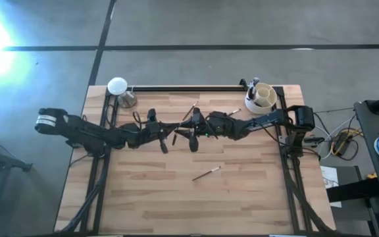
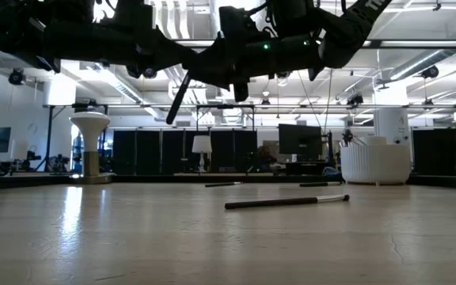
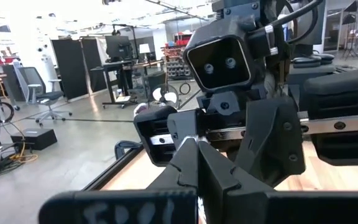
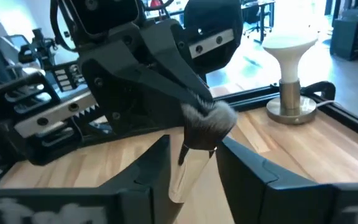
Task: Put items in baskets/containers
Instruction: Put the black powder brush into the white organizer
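Note:
Both grippers meet above the table's middle. My left gripper [image 1: 168, 138] [image 3: 197, 152] is shut on nothing, its tips at the wide fluffy head of a brush with a dark handle. My right gripper [image 1: 193, 137] [image 4: 194, 143] faces it, with one finger on either side of the brush's pale ferrule; whether they touch it I cannot tell. One brush [image 1: 206, 173] [image 2: 287, 201] lies flat on the near half of the table, and two more [image 1: 233, 112] [image 1: 193, 109] lie farther back. The round cream-white cup [image 1: 263, 97] [image 2: 374, 162] stands at the far right corner with brushes [image 1: 251, 83] sticking up in it. My left gripper's two shut fingers [image 4: 179, 81] are empty beside the brush's fluffy head. The brush is lifted clear of the table. Its pale ferrule is between the right gripper's fingers, and its dark handle hangs down below.
A flat white disc on a brass-coloured stand [image 1: 118, 87] [image 2: 90, 127] [image 4: 291, 68] stands at the far left corner. A dark rail [image 1: 183, 87] runs along the far edge. Bare wood [image 1: 150, 197] lies toward the near edge.

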`<state>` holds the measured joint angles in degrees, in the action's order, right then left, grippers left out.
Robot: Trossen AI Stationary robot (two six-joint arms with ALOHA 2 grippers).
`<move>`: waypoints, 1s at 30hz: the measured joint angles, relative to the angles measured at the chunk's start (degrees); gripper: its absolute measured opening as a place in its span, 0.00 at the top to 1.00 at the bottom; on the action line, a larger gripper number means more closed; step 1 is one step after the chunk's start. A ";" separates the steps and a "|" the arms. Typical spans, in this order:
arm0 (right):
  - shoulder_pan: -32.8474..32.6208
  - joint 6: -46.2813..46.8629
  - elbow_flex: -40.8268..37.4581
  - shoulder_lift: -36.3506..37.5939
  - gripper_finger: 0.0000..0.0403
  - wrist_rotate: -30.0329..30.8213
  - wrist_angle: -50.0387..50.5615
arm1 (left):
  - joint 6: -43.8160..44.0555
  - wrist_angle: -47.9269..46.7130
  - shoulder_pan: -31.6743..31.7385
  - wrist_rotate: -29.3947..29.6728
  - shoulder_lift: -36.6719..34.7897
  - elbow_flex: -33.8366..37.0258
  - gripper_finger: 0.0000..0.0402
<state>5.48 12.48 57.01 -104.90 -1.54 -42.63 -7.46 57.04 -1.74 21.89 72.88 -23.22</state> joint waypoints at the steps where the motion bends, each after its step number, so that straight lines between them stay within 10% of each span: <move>1: 0.00 -0.56 0.00 0.00 0.72 0.01 0.05 | 0.06 0.00 0.00 0.01 0.00 0.00 1.00; 8: 0.02 -2.66 0.00 0.00 0.86 0.02 -0.01 | 0.44 0.34 -0.02 -0.13 0.00 0.00 1.00; 30: 0.39 -8.63 -0.35 6.23 0.85 0.69 9.08 | 7.46 -0.50 -0.02 -0.22 -4.07 1.32 0.81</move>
<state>5.87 3.85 56.66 -98.67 -0.85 -33.55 0.00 56.53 -1.76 21.67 68.81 -21.90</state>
